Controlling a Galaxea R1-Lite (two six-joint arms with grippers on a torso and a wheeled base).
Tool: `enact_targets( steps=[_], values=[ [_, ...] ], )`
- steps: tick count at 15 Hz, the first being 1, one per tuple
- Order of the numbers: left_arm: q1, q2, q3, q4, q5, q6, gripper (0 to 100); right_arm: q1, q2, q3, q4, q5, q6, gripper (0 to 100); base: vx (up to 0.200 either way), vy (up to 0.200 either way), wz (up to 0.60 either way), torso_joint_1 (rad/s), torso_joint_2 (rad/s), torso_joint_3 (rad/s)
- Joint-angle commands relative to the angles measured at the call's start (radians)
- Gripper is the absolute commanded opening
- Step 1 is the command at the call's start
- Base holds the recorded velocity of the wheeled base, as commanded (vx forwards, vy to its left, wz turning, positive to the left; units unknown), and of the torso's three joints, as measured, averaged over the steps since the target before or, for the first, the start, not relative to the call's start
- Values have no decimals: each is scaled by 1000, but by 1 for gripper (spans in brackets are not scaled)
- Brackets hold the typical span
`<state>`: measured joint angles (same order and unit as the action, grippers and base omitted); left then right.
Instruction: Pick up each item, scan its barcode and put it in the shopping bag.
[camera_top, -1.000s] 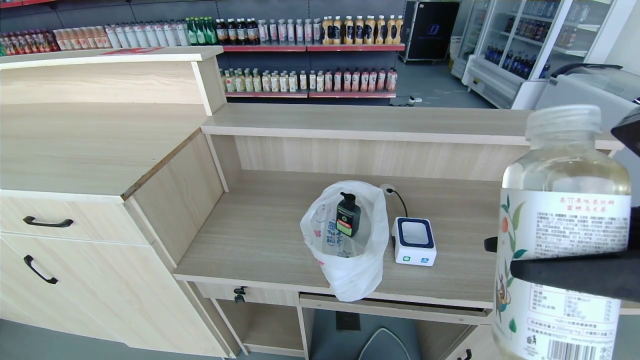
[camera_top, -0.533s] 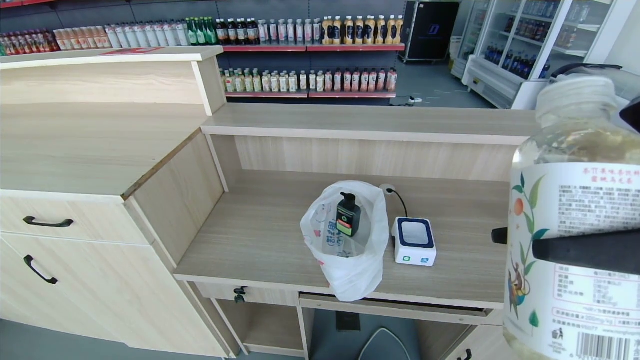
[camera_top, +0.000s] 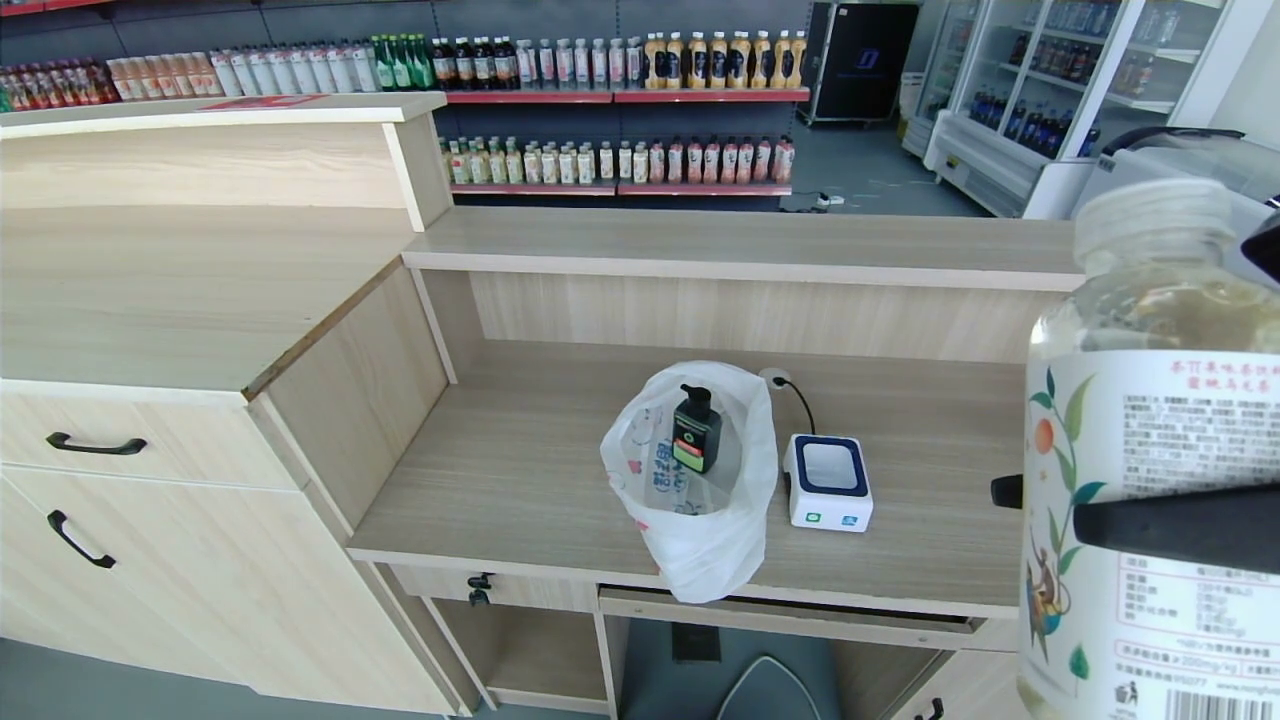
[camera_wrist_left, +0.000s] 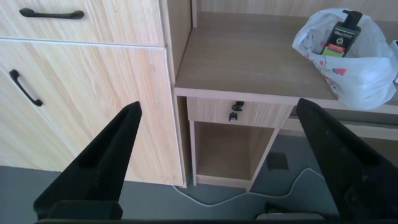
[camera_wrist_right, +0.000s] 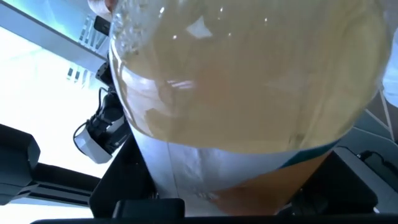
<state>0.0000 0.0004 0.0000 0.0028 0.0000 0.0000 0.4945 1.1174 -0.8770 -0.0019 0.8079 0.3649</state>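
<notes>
Fingers (camera_top: 1180, 525) around bottle (camera_top: 1160, 330), base out-of-frame

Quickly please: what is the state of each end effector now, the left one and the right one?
Left end effector: open, holding nothing.
Right end effector: closed on the drink bottle.

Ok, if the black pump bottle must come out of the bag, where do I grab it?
Probably its upper body, just below the pump head, coming down from above: the pump bottle stands roughly upright and the shopping bag wraps its sides, leaving only the top open.
</notes>
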Motion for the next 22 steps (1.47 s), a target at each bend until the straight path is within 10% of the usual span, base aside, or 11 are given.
enact_targets(
  steps=[1, 10, 14, 19, 22],
  values=[
    [0, 0, 0, 0, 0, 0, 100, 1, -2, 0, -1, 1, -3, 0, 0, 0, 0, 0, 0, 0],
    [0, 0, 0, 0, 0, 0, 100, -5, 2, 1, -3, -13, -23, 0, 0, 0, 0, 0, 0, 0],
    [0, 0, 0, 0, 0, 0, 100, -168, 159, 32, -90, -226, -491, 0, 0, 0, 0, 0, 0, 0],
    [0, 0, 0, 0, 0, 0, 100, -461, 446, 234, -701, -228, -1089, 0, 0, 0, 0, 0, 0, 0],
    [0, 0, 0, 0, 0, 0, 100, -508, 578, 237, -888, -226, -1230, 0, 0, 0, 0, 0, 0, 0]
  ],
)
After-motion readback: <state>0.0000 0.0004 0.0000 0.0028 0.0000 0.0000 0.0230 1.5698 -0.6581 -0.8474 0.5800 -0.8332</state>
